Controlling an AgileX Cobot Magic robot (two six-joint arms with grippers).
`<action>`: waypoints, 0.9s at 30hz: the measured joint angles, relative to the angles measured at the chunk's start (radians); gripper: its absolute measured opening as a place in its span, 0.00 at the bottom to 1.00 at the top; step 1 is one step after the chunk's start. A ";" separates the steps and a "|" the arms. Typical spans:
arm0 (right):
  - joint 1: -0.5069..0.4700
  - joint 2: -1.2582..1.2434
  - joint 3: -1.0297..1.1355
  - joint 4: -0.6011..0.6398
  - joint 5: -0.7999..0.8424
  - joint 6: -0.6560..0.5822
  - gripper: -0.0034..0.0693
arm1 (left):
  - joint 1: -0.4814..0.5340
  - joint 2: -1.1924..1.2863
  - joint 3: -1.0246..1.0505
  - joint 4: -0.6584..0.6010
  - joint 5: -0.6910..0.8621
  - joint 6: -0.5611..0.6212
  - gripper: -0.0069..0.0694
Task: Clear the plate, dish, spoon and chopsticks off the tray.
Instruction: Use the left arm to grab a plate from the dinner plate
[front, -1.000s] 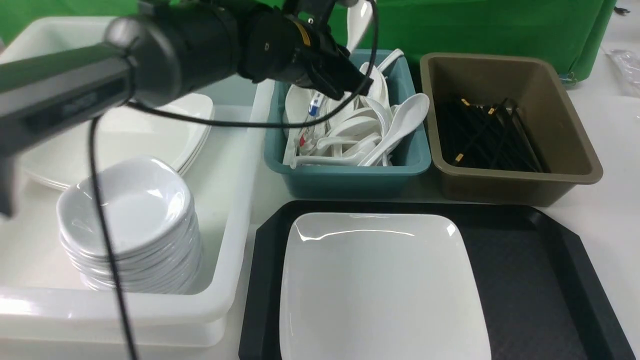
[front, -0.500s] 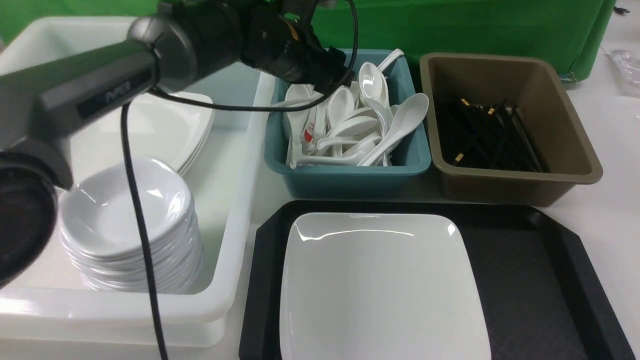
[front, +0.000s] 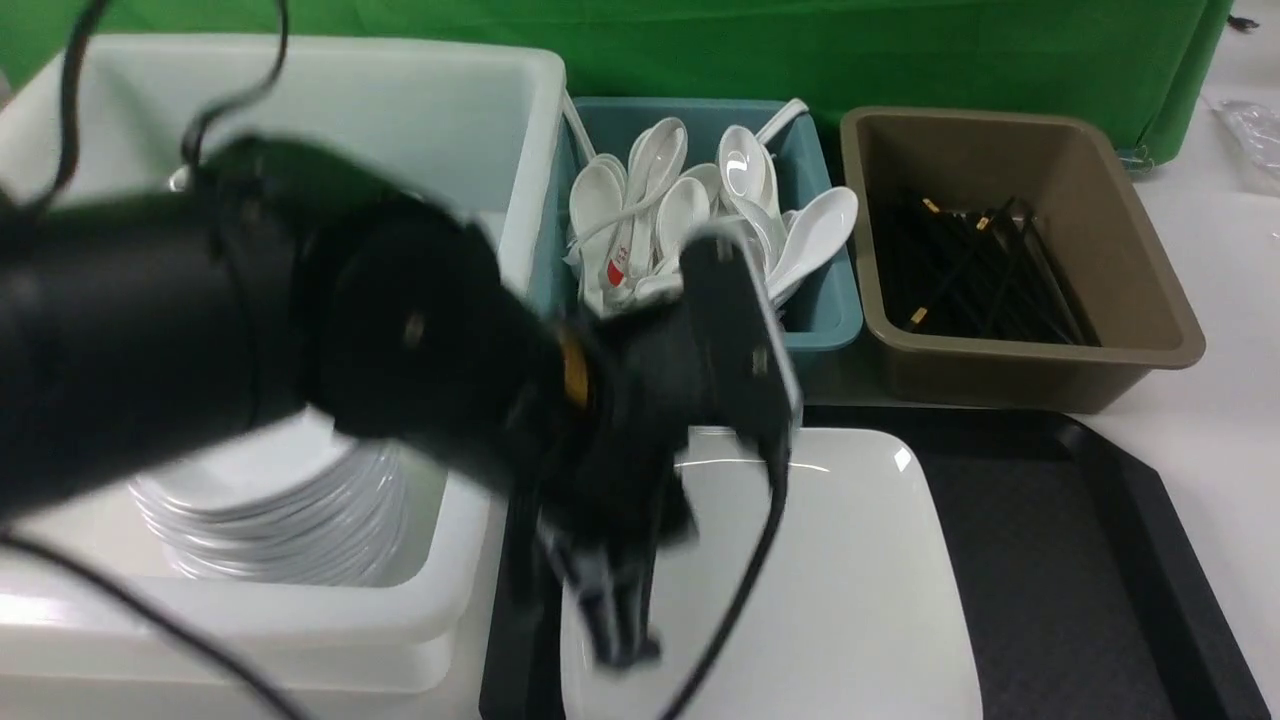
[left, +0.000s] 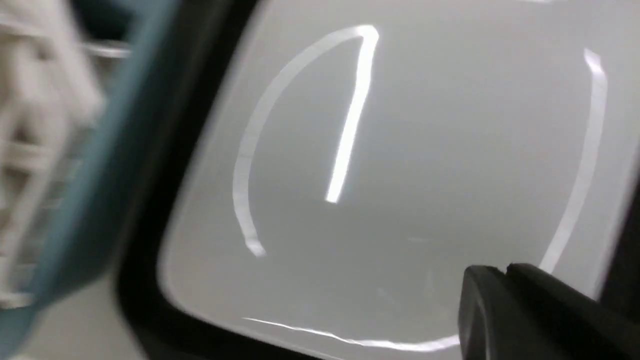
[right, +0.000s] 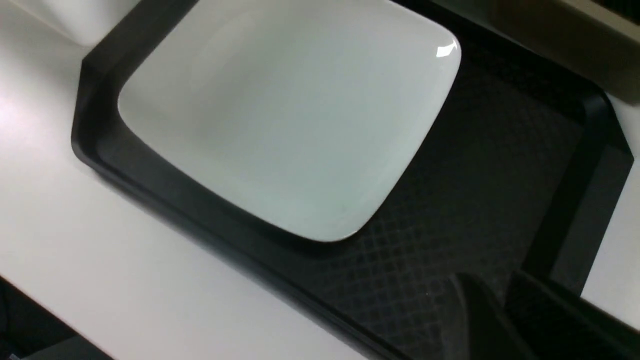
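Because the plate (front: 800, 580) is glossy, stiff and breakable, we judge it slippery and would take its left rim, just under the left claw (front: 615, 630); this claw is shut. Left of it stands a white bin (front: 300, 625); right of it the plate lies on the tray (front: 1080, 560), then bare tray gives room.

Plate (front: 850, 580): seated on tray (front: 1080, 560), left portion.
Spoon bin (front: 820, 320): placed behind tray.
Chopstick bin (front: 1040, 355): set right of spoon bin.
Tub (front: 450, 590): positioned left of tray; dish stack (front: 290, 530) held inside.
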 joint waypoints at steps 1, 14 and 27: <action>0.000 0.000 0.000 -0.003 -0.007 -0.001 0.24 | -0.022 -0.014 0.041 -0.001 -0.007 0.019 0.13; 0.000 0.000 0.000 -0.005 -0.029 -0.001 0.27 | -0.083 0.077 0.163 0.151 -0.070 0.109 0.66; 0.000 0.000 0.000 -0.005 -0.029 -0.001 0.28 | -0.083 0.179 0.163 0.212 -0.116 0.190 0.71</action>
